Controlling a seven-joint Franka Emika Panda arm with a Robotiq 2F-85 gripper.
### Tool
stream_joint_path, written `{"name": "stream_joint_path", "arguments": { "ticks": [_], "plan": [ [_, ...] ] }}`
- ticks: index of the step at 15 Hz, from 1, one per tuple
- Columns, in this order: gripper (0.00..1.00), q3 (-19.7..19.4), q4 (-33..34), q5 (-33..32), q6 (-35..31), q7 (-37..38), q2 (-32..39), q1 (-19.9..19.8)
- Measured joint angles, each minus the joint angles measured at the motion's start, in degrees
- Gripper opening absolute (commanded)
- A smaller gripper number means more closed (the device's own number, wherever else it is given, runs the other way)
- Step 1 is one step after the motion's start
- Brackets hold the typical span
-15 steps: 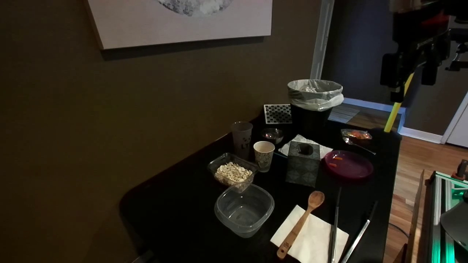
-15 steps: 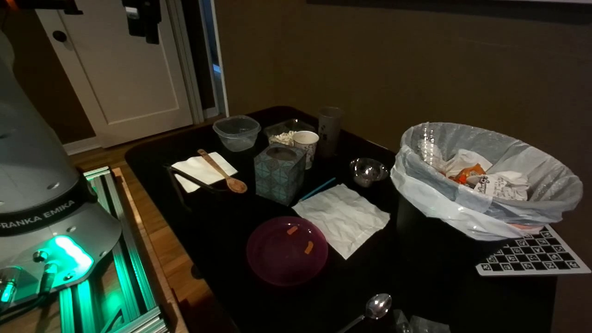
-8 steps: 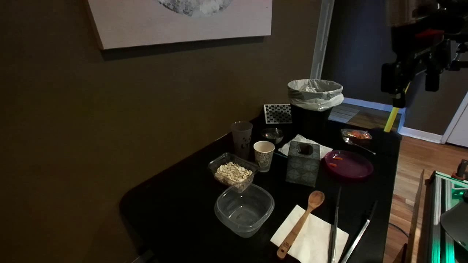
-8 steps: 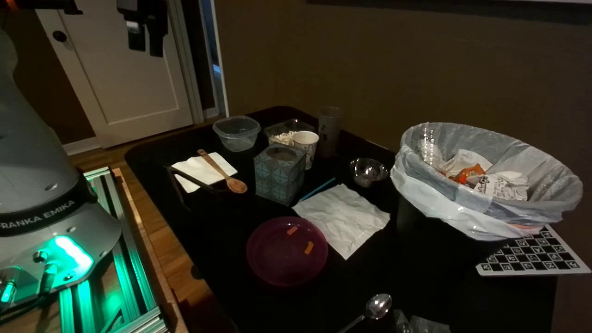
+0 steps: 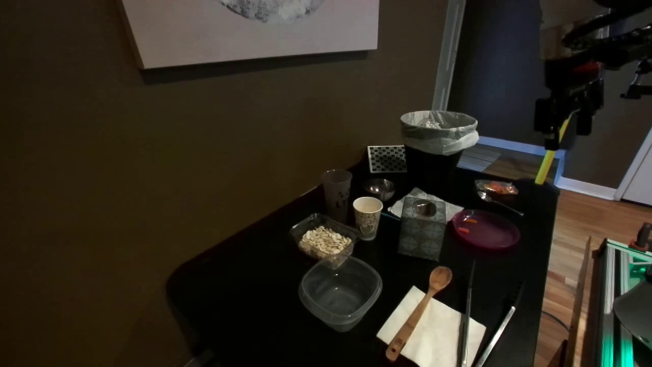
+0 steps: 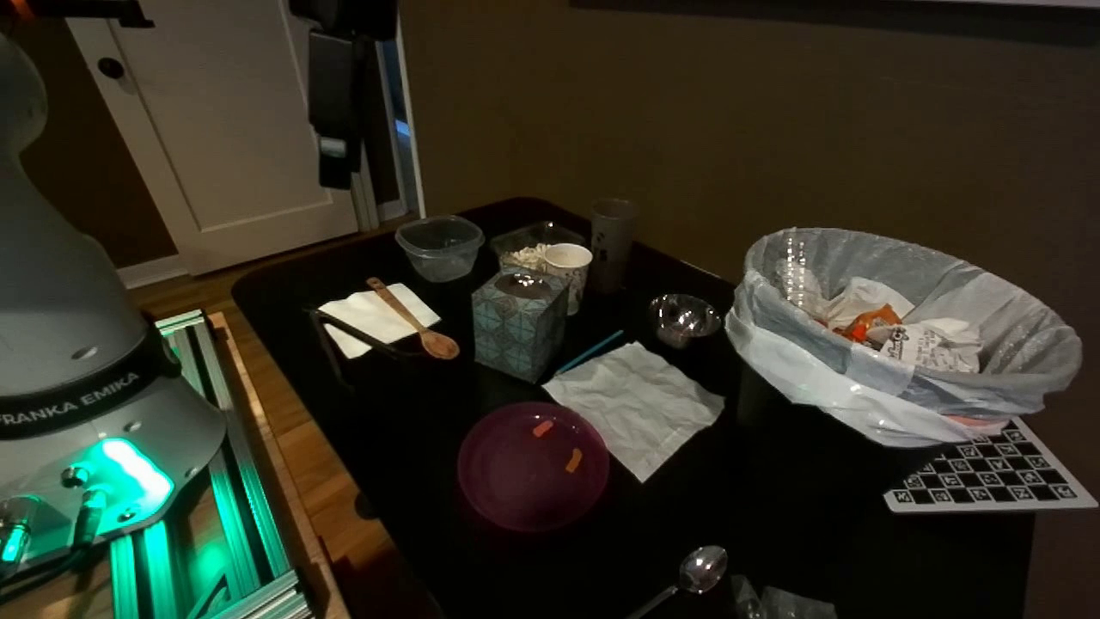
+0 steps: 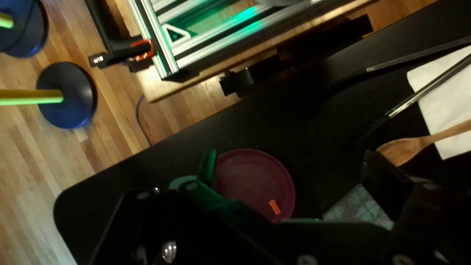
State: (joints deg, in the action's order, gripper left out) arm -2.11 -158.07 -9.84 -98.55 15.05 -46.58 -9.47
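Observation:
My gripper (image 5: 568,135) is open and empty, high above the table. In the wrist view the gripper (image 7: 290,162) has its two fingers wide apart. Below it are the purple plate (image 7: 250,180), partly covered by a finger, and part of the patterned tissue box (image 7: 358,208). In an exterior view the dark gripper (image 6: 335,163) hangs in front of the door, its fingers overlapping. The plate (image 6: 533,481) holds two orange pieces (image 6: 574,461). A wooden spoon (image 5: 420,313) lies on a white napkin (image 5: 443,331), with metal tongs (image 5: 467,316) beside and partly over the napkin.
A lined trash bin (image 6: 859,413) stands at one end of the table. Near the wall are a clear container (image 5: 340,293), an oat-like tray (image 5: 326,240), a paper cup (image 5: 368,218), a tall cup (image 5: 336,196) and a bowl (image 6: 684,321). Yellow poles (image 7: 31,96) stand beyond the table's edge.
My gripper has come lower. In one exterior view it has shifted right and turned, so its fingers now overlap there. The things on the table have not moved.

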Motion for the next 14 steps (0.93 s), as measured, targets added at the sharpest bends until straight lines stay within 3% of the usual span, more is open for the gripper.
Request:
{"name": "stream_joint_path", "arguments": {
  "ticks": [3,6,14],
  "plan": [
    [1.0,-6.09,0.05,-1.17,-6.03,-10.01,2.09,-0.86],
    [1.0,-9.73,0.06,-1.27,-9.71,-16.87,4.84,-1.06],
    [1.0,-9.78,0.37,-1.27,-10.3,-18.6,6.08,-0.99]
  ]
}}
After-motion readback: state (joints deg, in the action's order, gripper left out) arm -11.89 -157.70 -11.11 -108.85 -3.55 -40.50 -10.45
